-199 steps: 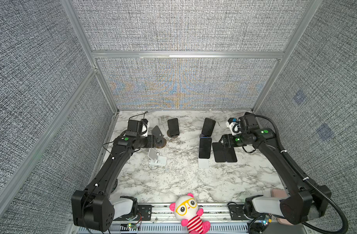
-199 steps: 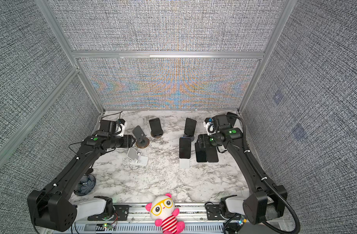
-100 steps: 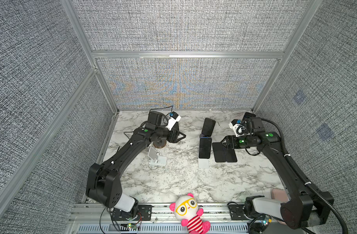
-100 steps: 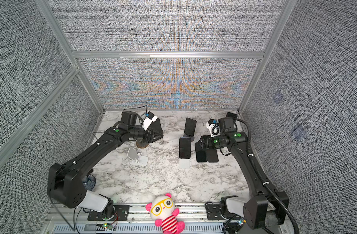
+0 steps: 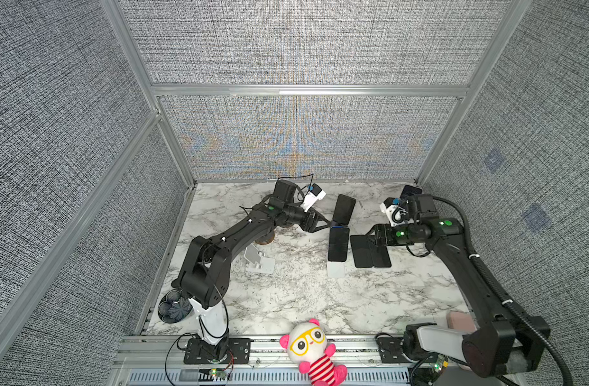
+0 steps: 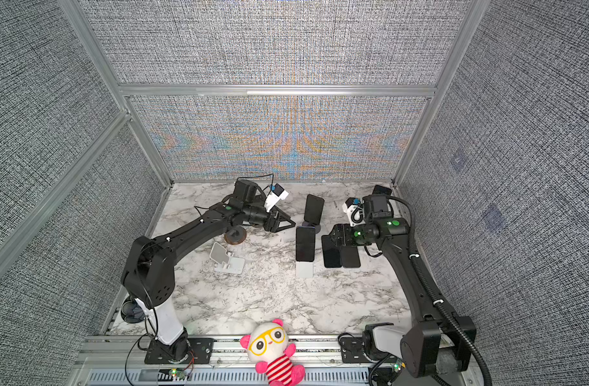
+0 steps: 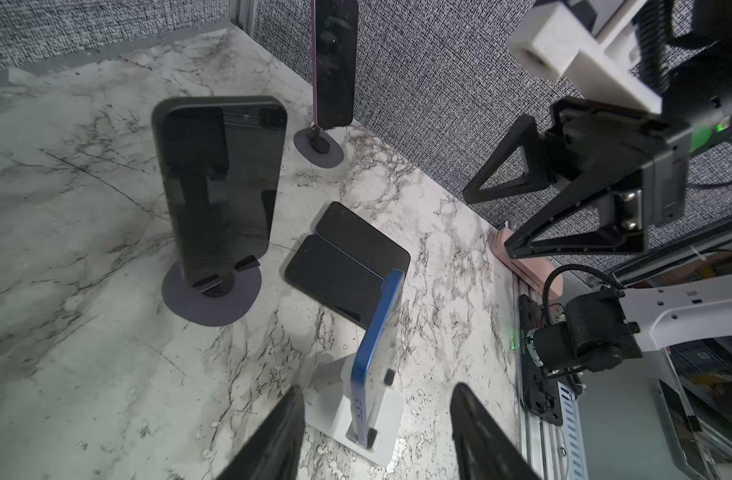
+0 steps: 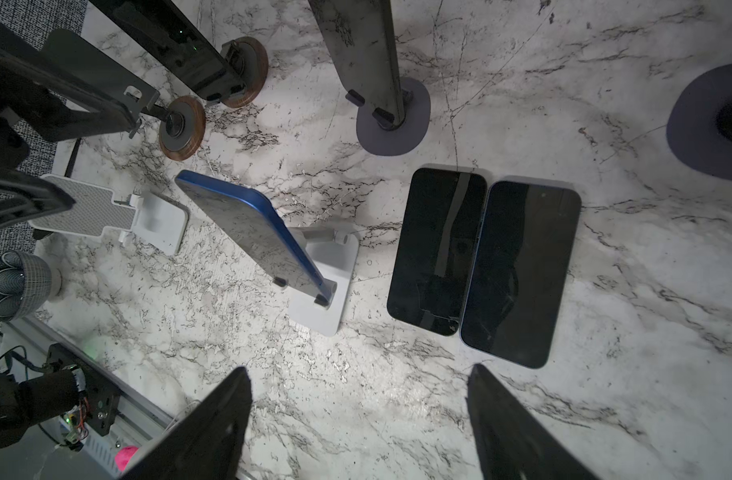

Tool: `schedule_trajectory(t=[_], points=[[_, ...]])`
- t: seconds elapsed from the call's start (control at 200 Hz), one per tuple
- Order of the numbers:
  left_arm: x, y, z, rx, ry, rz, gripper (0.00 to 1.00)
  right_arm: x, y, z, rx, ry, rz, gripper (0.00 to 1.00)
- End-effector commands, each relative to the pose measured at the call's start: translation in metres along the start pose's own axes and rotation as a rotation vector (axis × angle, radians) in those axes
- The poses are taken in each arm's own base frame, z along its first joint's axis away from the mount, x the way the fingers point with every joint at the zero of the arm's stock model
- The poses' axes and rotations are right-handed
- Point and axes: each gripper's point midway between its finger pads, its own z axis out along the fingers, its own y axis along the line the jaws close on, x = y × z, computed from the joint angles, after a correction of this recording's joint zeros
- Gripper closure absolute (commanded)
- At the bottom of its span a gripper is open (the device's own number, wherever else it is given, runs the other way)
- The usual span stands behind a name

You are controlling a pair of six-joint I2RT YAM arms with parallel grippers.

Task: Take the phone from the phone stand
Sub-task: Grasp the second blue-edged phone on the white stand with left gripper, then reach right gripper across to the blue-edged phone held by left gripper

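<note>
The left gripper [image 7: 374, 388] hangs close to the top end of the blue phone [image 7: 376, 332]. Its jaws are fairly wide and empty, one to either side of the phone's thin edge, which looks like lining up for a pinch across the width. The phone leans back on a white stand [image 8: 326, 291] near the middle of the worktop [image 5: 286, 300], its bottom edge caught behind two small lips. It would probably have to be lifted along its lean to clear them.

The right gripper [image 8: 358, 370] hovers over two flat phones [image 8: 437, 249] lying side by side, jaws wide and holding nothing, seemingly parked out of the way. An empty stand [image 5: 259, 260] sits beside the left arm.

The worktop is smooth, marble-patterned and slightly glossy, so a light stand may slide. Grey woven wall panels [image 5: 303, 50] in metal frames close in the space, and a plush toy [image 5: 314, 347] sits on the front rail.
</note>
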Motion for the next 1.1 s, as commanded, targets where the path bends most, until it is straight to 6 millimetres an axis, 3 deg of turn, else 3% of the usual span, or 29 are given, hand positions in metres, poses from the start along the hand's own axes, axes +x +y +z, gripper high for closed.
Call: schedule_trajectory(t=[0.0,0.225,0.675,1.095], points=[[0.004,-0.001,0.007,0.013,0.013,0.01,0.42,-0.001,0.0,0.001,0.0,0.003,-0.009,0.2],[0.011,-0.003,0.023,0.049,0.024,-0.005,0.43,0.0,-0.003,0.004,0.005,0.006,-0.007,0.2],[0.015,-0.004,0.04,0.07,0.03,-0.021,0.61,0.004,-0.006,0.008,0.012,0.02,-0.002,0.2],[0.016,0.002,0.042,0.047,0.032,-0.041,0.86,0.006,-0.007,0.009,0.015,0.024,0.001,0.2]])
